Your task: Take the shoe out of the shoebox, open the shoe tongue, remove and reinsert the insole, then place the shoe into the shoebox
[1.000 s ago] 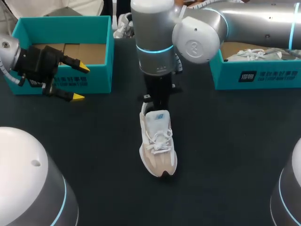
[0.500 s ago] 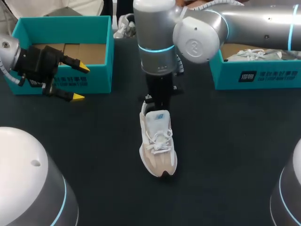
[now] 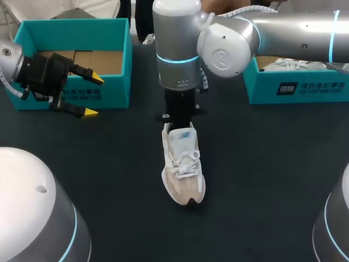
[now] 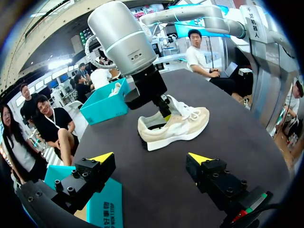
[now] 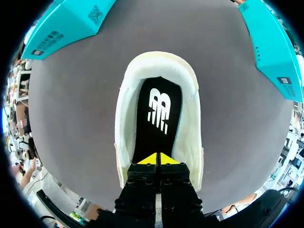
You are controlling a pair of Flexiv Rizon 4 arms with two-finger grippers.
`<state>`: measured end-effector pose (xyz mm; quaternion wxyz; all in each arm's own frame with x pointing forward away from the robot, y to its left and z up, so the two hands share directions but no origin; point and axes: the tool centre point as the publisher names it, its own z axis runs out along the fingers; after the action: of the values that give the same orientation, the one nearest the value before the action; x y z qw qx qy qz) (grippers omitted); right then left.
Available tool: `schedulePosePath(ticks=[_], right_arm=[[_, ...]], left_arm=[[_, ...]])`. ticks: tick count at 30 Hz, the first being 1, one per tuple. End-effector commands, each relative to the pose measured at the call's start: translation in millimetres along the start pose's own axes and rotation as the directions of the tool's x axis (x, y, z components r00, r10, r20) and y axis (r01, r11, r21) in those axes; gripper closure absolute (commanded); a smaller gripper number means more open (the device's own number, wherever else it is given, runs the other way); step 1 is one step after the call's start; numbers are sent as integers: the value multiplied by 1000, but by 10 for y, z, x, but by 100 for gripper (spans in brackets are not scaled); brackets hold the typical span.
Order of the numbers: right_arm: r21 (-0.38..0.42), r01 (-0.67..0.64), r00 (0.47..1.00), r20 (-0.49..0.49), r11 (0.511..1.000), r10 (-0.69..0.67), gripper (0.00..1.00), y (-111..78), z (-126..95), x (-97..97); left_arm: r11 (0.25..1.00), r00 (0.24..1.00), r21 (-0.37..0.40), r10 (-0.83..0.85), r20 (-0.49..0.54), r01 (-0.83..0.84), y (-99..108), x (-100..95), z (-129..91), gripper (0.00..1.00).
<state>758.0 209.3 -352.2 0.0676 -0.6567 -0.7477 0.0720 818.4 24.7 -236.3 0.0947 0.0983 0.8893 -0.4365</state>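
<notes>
While the dark table (image 3: 262, 180) lies under both arms, my right arm (image 3: 229, 38) comes in from the right past the middle and points straight down over the heel end of the shoe. My left arm (image 3: 8, 60) sits at the table's left edge. Two open teal boxes stand at the far side, the left shoebox (image 3: 71, 26) and the right shoebox (image 3: 305, 90). The cream-and-white shoe (image 3: 182, 164) stands on its sole on the table between them, outside both, toe toward me. Its black insole (image 5: 159, 109) lies inside. My right gripper (image 5: 156, 159) is down in the shoe's opening, yellow tips pressed together above the insole; whether they pinch it I cannot tell. My left gripper (image 3: 94, 95) hangs wide apart and holds nothing, just in front of the left shoebox.
</notes>
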Motion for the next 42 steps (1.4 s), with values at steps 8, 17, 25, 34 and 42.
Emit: schedulePosePath(ticks=[8,17,25,34,42], right_arm=[[-27,-22,1000,1,999,22,0,28,-32,1],[-32,-1,1000,2,999,1,0,33,-59,39],[-37,-8,1000,-8,999,8,0,38,-45,43],[-109,-41,999,10,993,43,0,-38,-300,-38],[-174,-51,998,16,983,55,0,-222,-550,-40]], left_arm=[[1000,1000,-4,0,0,0,-5,4,2,0],[1000,1000,-4,0,0,0,-5,4,2,0],[1000,1000,-4,0,0,0,-5,4,2,0],[1000,1000,-4,0,0,0,-5,4,2,0],[1000,1000,-4,0,0,0,-5,4,2,0]])
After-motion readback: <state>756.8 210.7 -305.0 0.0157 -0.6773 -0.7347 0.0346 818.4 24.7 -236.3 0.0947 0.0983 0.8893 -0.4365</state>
